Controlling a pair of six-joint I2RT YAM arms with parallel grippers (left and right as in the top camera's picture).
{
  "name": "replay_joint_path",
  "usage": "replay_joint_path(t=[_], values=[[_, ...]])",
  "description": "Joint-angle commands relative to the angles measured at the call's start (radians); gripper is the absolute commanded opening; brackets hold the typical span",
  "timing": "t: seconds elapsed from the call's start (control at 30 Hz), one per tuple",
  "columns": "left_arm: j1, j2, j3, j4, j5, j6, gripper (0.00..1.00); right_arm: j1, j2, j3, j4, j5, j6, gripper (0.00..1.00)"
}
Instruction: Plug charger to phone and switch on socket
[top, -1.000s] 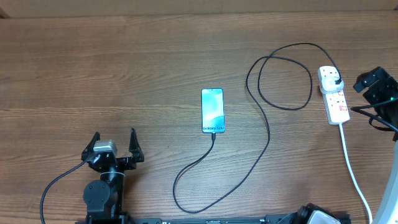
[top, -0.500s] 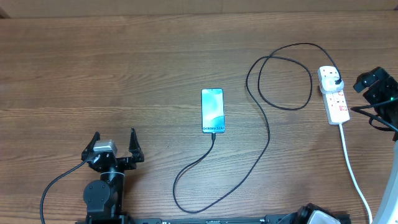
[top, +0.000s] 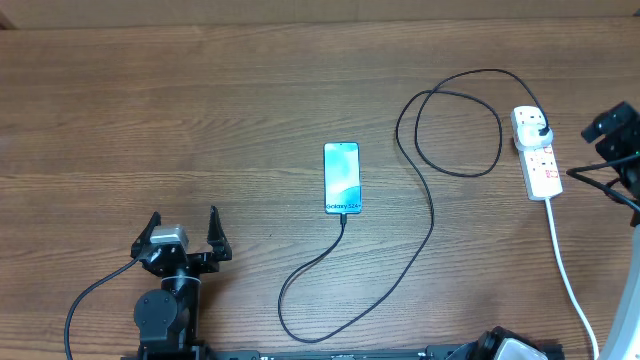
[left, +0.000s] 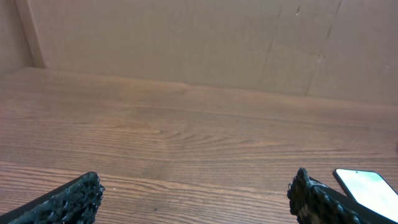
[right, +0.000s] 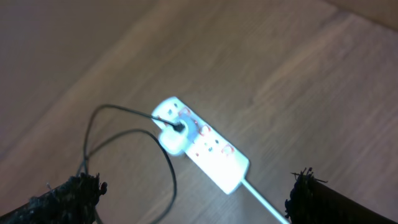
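Note:
The phone (top: 341, 178) lies flat mid-table with its light teal screen up; its corner shows at the right edge of the left wrist view (left: 367, 188). The charger (top: 431, 215), a thin black cable, runs from the phone's near edge, loops across the wood, and ends in a plug (top: 540, 128) seated in the white socket (top: 536, 155). The right wrist view shows the socket (right: 208, 148) and the cable (right: 169, 163) below. My right gripper (right: 196, 190) hangs open above the socket, at the table's right edge (top: 612, 135). My left gripper (top: 183, 232) rests open, well left of the phone.
The socket's thick white cord (top: 566, 262) runs toward the near right corner. A wooden tabletop (top: 150, 100) lies under everything, with a plain wall board (left: 186, 37) behind it. The left arm's base (top: 165, 315) stands at the near edge.
My right arm has shifted slightly to the right, away from the socket. The left arm, phone and cable have not moved.

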Motion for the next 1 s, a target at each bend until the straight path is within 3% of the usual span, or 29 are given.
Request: replay_joint_path(t=[0.0,0.23,0.77,0.97], values=[[0.005,-0.011,-0.003,0.001,0.006,-0.003,0.99,0.036,-0.033,-0.005,0.043,0.017,0.001,1.0],[0.005,-0.011,-0.003,0.001,0.006,-0.003,1.0,0.134,-0.107,-0.132,0.27,0.006,0.002,1.0],[0.005,-0.011,-0.003,0.001,0.006,-0.003,1.0,0.355,-0.45,-0.778,1.152,-0.005,0.004,1.0],[0.005,-0.011,-0.003,0.001,0.006,-0.003,1.0,0.387,-0.613,-1.008,1.338,-0.004,0.004,1.0]])
